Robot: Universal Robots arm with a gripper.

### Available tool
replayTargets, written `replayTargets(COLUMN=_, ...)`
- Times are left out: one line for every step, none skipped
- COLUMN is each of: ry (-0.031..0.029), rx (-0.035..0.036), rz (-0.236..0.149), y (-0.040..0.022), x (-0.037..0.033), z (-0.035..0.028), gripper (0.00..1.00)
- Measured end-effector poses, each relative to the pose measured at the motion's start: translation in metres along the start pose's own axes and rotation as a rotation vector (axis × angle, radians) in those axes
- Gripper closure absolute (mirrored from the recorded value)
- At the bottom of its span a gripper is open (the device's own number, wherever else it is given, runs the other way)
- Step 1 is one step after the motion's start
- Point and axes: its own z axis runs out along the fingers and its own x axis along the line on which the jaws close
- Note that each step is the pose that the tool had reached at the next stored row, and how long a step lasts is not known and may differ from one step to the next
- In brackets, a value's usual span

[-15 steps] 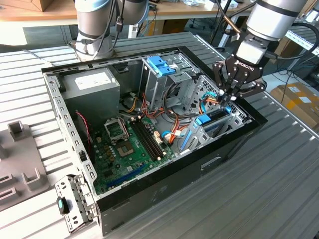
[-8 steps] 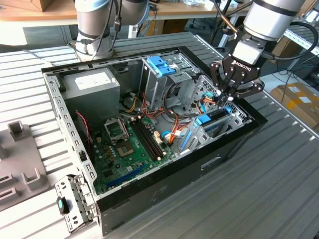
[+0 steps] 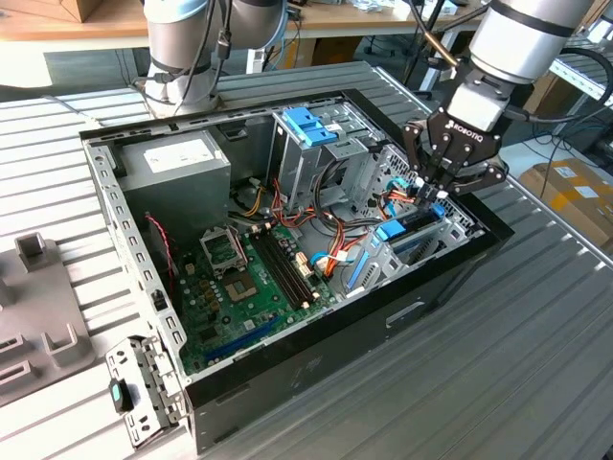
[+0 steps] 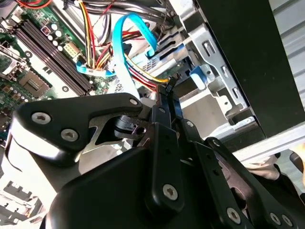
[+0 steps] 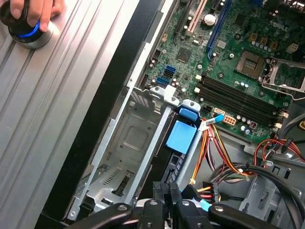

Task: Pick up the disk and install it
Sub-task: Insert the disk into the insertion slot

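Disk (image 3: 410, 228): seated edgewise in the computer case's (image 3: 316, 364) corner bay. Claw (image 3: 428, 196): clenched directly above, apparently pressing it home.

Ribbed grey metal table (image 3: 536, 364). Directly on it: 1 open black computer case (image 3: 383, 316), centred; grey moulded fixture (image 3: 38, 326) at the exterior view's left edge; robot arm base (image 3: 182, 57) behind the case.
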Motion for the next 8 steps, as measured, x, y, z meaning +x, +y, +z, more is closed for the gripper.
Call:
replayTargets(ry=-0.0012, rx=0.0005, rz=0.000, y=0.0009, x=0.0018, z=0.0002, gripper=0.84)
replayTargets(ry=-0.0016, rx=0.0006, rz=0.002, y=0.0009, x=0.0019, z=0.0002, gripper=0.84)
replayTargets(ry=-0.0019, rx=0.0006, rz=0.004, y=0.0009, x=0.0019, z=0.0002, gripper=0.84)
replayTargets(ry=-0.0020, rx=0.0005, rz=0.007, y=0.0010, x=0.0019, z=0.0001, gripper=0.84)
replayTargets(ry=-0.0019, rx=0.0004, rz=0.007, y=0.0010, x=0.0019, z=0.0001, gripper=0.84)
replayTargets(ry=-0.0020, rx=0.0005, rz=0.007, y=0.0010, x=0.0019, z=0.0001, gripper=0.84)
replayTargets(ry=-0.0021, rx=0.0005, rz=0.007, y=0.0010, x=0.0020, z=0.0002, gripper=0.84)
replayTargets(ry=-0.0020, rx=0.0004, rz=0.007, y=0.0009, x=0.0019, z=0.0001, gripper=0.84)
